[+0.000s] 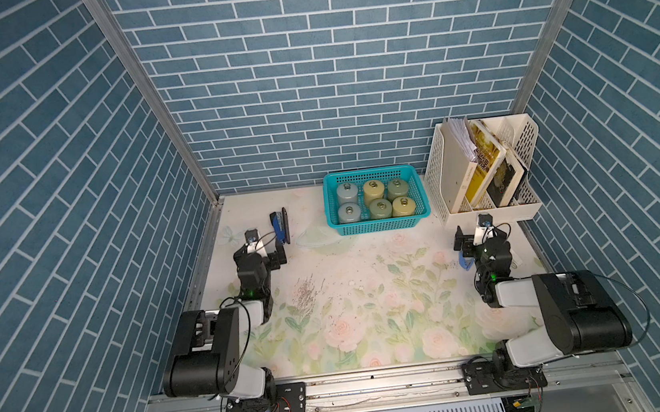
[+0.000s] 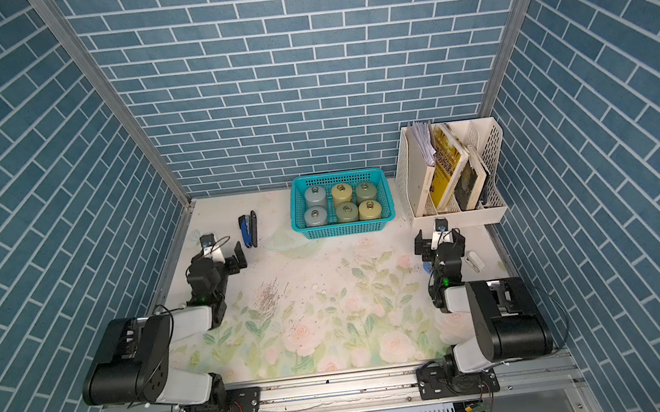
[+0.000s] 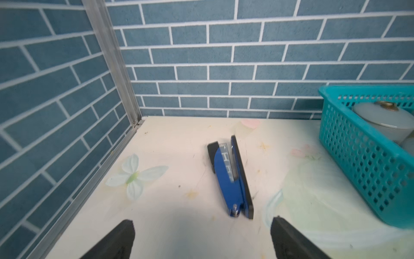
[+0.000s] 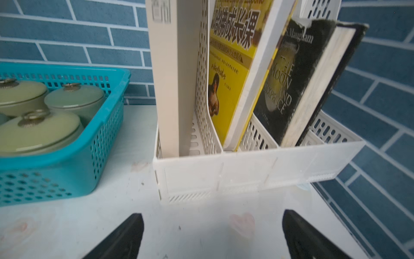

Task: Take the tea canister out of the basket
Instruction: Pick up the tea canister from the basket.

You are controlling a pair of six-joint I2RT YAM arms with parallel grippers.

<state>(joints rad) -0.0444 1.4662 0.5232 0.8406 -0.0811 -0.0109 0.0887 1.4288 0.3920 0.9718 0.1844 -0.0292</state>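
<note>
Holding six round glazed tea canisters (image 1: 375, 204), perforated teal basket (image 1: 380, 224); both end effectors (image 3: 201, 242) (image 4: 212, 237) gape wide, empty

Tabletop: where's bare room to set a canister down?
Free: the broad floral tabletop between both arms, in front of the basket. Also the strip between stapler and basket. Crowded: the back right, where basket and file rack stand close together.
</note>
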